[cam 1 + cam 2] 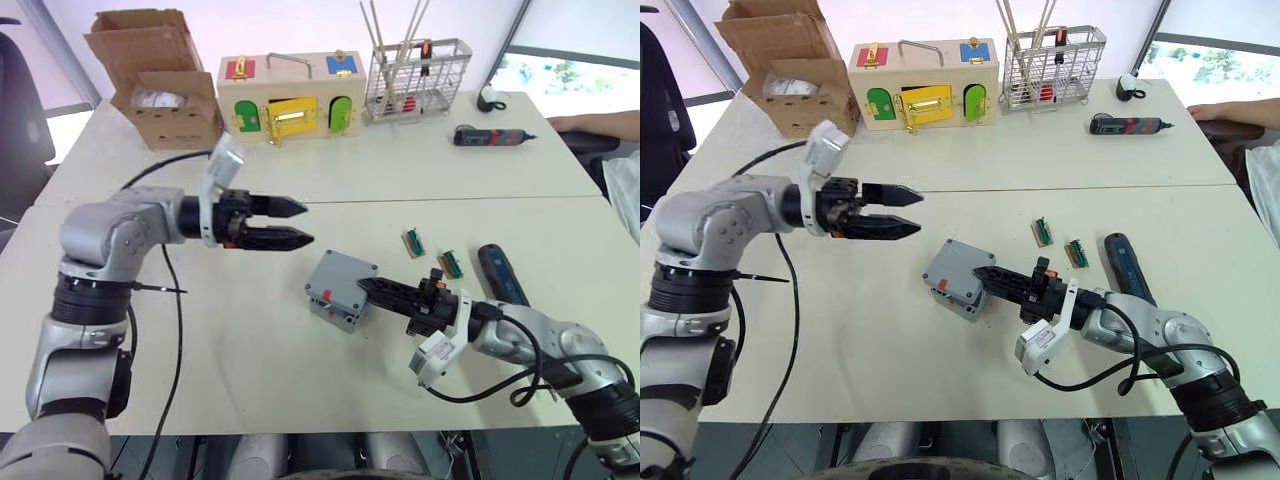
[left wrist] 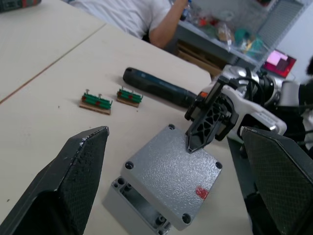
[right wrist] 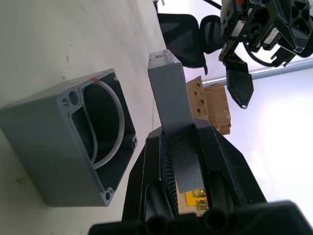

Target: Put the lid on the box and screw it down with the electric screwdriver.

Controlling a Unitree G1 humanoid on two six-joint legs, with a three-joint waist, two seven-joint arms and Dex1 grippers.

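The lid (image 2: 171, 181) is pinched at one edge between the right gripper's (image 1: 372, 288) pressed-together fingers and held tilted over the box (image 3: 73, 147). It covers the box only in part, so one corner of the box's open rim shows past it. The box sits on the near table (image 1: 250, 380), with a white wire loop inside. Just right of it lie two small green terminal blocks (image 1: 414, 241), and beyond them the screwdriver (image 1: 502, 274) lies flat, beside the right forearm. On the far table stand a cardboard box (image 1: 165, 95), a wooden box with coloured doors (image 1: 290, 100), a wire basket (image 1: 415, 80) and a smaller screwdriver (image 1: 490, 137). A person's arm rests at the far right edge. The right arm reaches in low from the right. The left gripper (image 1: 300, 222) hovers level above the table, left of the box, its jaws spread and holding nothing.
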